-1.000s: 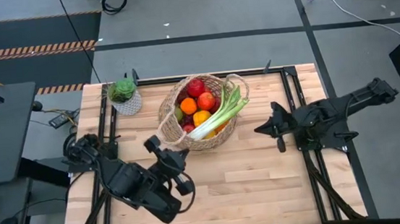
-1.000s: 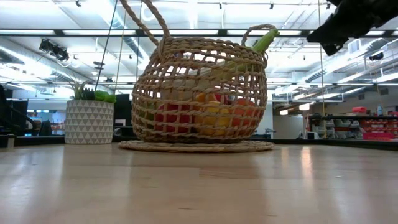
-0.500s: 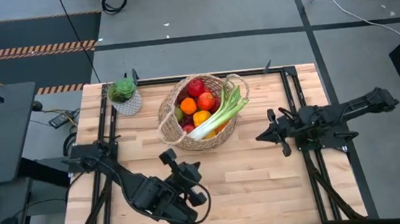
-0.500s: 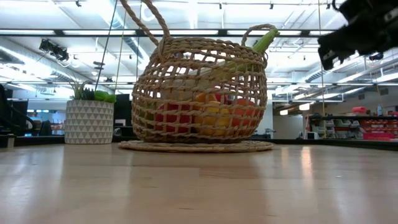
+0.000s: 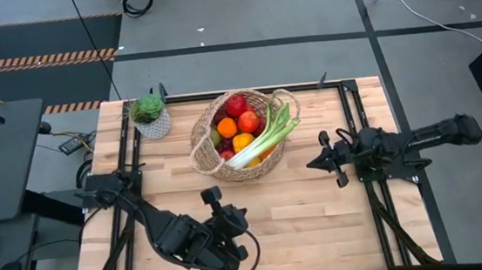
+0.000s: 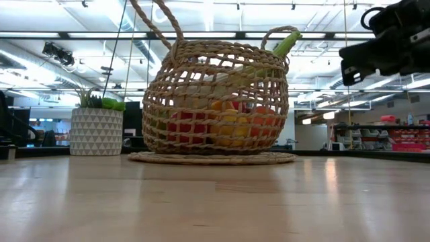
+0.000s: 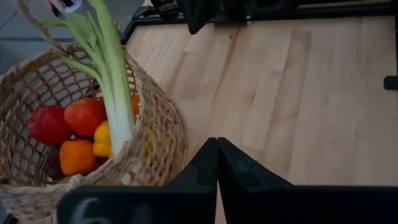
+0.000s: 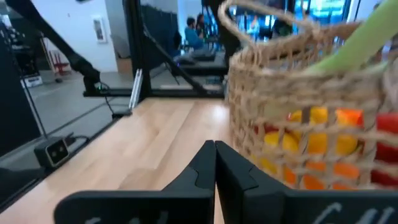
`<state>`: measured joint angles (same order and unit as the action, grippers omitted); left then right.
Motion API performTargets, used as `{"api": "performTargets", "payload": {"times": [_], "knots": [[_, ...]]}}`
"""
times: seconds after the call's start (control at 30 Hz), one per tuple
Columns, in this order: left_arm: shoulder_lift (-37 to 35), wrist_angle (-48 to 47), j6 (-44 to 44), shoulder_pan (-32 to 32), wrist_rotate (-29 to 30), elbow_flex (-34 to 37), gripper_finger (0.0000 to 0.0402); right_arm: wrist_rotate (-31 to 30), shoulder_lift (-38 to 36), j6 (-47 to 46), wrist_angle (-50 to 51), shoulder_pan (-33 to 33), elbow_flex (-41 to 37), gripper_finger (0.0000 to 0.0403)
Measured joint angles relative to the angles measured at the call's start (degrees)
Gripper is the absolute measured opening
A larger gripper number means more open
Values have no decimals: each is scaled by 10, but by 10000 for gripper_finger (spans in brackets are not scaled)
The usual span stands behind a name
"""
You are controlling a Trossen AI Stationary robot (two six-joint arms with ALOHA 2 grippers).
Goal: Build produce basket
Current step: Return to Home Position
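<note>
Sitting toward the far edge of the table (image 5: 318,216), midway between the two arms, the basket (image 5: 199,152) stands upright, and all the produce (image 5: 238,118) we can see lies inside it: apples and oranges on the side away from the right arm, and the leek (image 5: 263,139) laid across them. The leek's long axis runs on a diagonal, with its white end low against the near wall. Its green tops poke out over the far rim on the right arm's side. From there we reach the left fingers (image 7: 200,167), which are pressed together with nothing between them. They hang just in front of the basket's near wall and point rightward across the table, past it. The right fingers (image 8: 200,165) are likewise clenched and empty. They sit off the basket's right side at about rim height in the low view, aimed past its near side. From above, the left pair looks a little nearer. We judge the loading finished, so what matters next is direction. The basket lies to the left of the left pair's line and to the right of the right pair's, so each arm should draw straight back. The right arm should also keep clear of the overhanging leek tops.
</note>
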<state>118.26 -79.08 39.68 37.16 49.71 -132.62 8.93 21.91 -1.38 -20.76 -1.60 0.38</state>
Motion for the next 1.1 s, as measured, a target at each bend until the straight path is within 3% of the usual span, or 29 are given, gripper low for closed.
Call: {"api": "performTargets", "payload": {"times": [0.2, 0.43, 0.63, 0.77, 0.87, 1.1], "knots": [[0, -22, -41, -9, 25, 0, 4, 35, 0, -8, -15, 47, 0, 9], [-13, -107, 1, -38, 42, 0, 2, 38, 1, -63, -14, 52, 0, 9], [-55, -99, -9, -45, 67, -1, 1, 38, 1, -64, -15, 51, 0, 11], [-56, -19, -67, -36, 49, 0, 1, 36, 1, -64, -16, 51, 0, 17], [-47, 101, -166, -34, -25, 0, 1, 36, 1, -64, -16, 51, 0, 19], [-29, 365, -366, -59, -362, -1, 1, 36, 1, -64, -19, 51, 0, 18]]}}
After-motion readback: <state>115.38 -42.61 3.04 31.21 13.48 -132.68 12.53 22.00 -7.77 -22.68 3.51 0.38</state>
